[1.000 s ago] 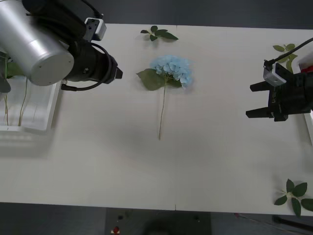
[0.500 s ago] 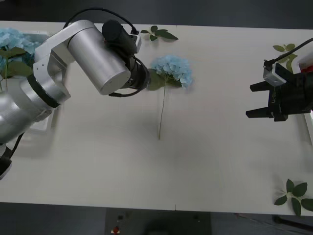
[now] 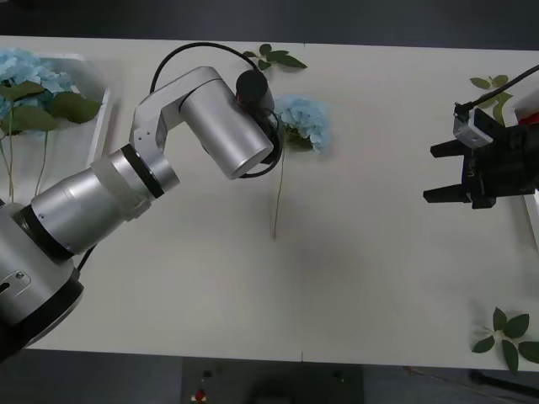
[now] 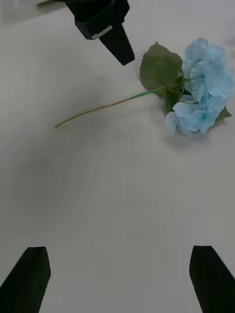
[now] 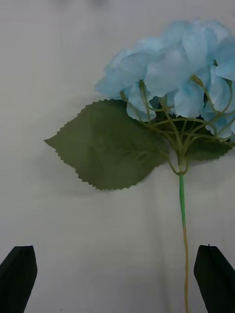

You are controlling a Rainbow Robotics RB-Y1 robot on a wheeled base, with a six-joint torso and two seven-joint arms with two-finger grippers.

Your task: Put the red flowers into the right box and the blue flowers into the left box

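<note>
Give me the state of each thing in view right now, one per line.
Blue flower on the table: lying flat, not gripped.
Left pincer: open, above that flower's leaf and stem.
Right pincer: open, holding nothing, near the table's right side.
Left box: holds blue flowers.
Right box: partly in view, something red inside.
Leaf sprigs: loose on the table.

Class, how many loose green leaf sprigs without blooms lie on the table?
3: one small green leaf sprig at the far edge, one far right, one near right. Others may be hidden.
</note>
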